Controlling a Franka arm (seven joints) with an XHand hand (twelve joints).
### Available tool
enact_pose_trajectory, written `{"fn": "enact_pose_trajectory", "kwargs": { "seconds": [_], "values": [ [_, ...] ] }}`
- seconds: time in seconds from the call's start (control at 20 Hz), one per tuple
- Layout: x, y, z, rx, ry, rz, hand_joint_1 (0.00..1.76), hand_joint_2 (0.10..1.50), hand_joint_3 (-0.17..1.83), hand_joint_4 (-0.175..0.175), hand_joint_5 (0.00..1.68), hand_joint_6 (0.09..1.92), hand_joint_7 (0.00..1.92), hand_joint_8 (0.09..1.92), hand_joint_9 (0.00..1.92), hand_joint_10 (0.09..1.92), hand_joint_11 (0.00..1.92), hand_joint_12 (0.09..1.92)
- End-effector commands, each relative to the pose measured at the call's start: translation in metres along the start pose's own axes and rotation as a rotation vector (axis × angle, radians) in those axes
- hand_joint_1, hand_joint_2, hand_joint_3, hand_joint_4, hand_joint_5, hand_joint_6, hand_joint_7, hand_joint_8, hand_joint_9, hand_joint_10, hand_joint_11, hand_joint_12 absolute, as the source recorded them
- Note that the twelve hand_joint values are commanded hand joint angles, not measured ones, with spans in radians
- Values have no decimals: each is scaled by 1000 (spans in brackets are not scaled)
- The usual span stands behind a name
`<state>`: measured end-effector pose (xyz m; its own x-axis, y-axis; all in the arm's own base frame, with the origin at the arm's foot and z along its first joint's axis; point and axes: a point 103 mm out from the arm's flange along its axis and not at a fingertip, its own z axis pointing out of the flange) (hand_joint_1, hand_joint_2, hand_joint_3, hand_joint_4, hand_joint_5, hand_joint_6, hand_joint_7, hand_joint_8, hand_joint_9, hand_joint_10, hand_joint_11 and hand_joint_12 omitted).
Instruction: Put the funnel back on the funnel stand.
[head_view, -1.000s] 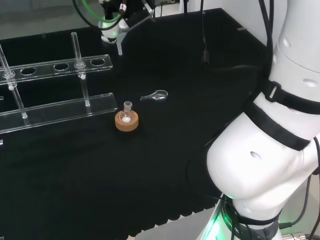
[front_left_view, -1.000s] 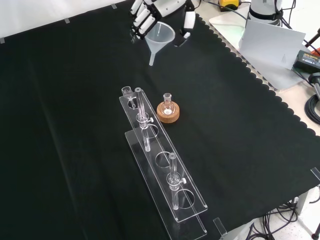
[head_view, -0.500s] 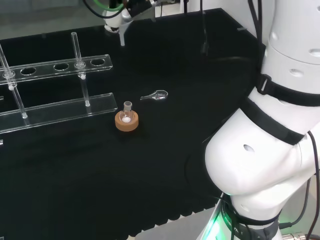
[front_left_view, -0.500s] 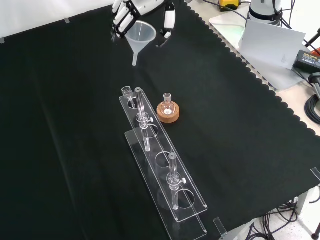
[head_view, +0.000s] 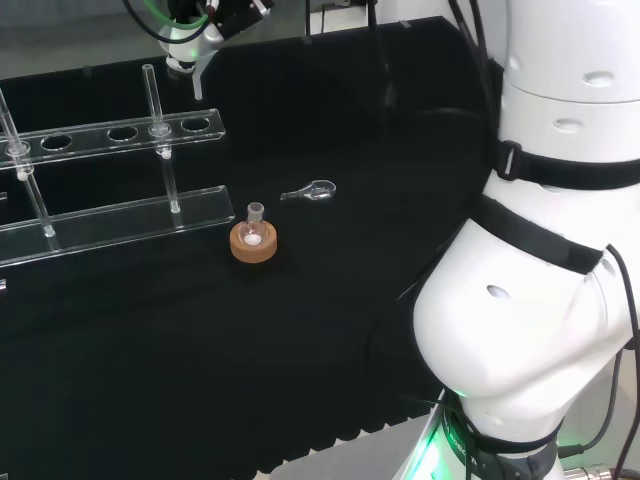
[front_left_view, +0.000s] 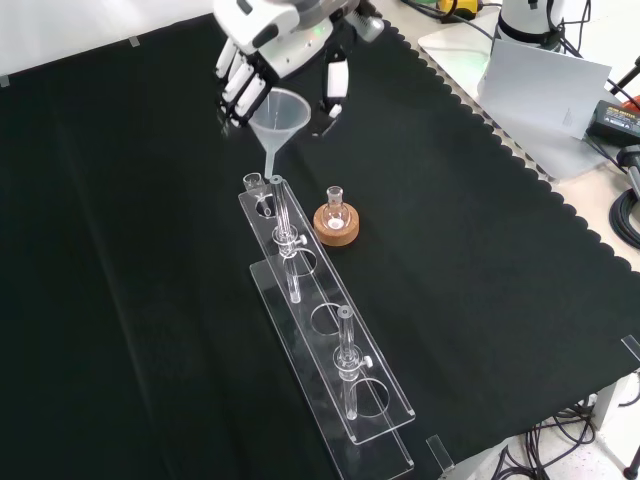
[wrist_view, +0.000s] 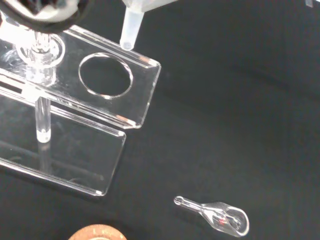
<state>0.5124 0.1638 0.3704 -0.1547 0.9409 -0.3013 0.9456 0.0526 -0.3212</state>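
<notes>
Front view, near to far.

Funnel stand (front_left_view: 330, 385): clear plastic, two long tiers joined by upright rods, upper tier pierced by a row of round holes; lay lengthwise on the black-clothed table (front_left_view: 500, 260), running away from the camera.

Small flask (front_left_view: 336, 205): clear glass, upright in a cork ring stand (front_left_view: 337, 224), just to the right of the stand's far half, apart from it.

Funnel (front_left_view: 274, 120): translucent whitish plastic, wide cone tapering to a narrow straight spout. Long axis near vertical, mouth up, spout pointing down. Held in the air above the far end of the stand; in the wrist view the spout tip (wrist_view: 127, 37) hung over the upper tier's edge, just beside the end hole (wrist_view: 106, 75), not inside it.

Hand (front_left_view: 270, 40): black and white, fingers (front_left_view: 235, 85) on one side of the cone's rim and the thumb (front_left_view: 333, 85) on the other, grasping the funnel.

Small clear glass scoop (wrist_view: 220, 218): lay on its side on the cloth, well apart from the stand.
</notes>
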Motion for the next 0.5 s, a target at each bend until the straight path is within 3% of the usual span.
{"fn": "enact_pose_trajectory", "kwargs": {
  "seconds": [0.05, 0.5],
  "values": [
    [13, 16, 4, 8, -21, -36, 937, 679, 653, -15, 603, 87, 480, 586, 939, 372, 690, 1166],
    [9, 27, 17, 32, -17, -34, 941, 678, 653, -15, 608, 87, 480, 585, 943, 364, 696, 1159]
  ]
}}
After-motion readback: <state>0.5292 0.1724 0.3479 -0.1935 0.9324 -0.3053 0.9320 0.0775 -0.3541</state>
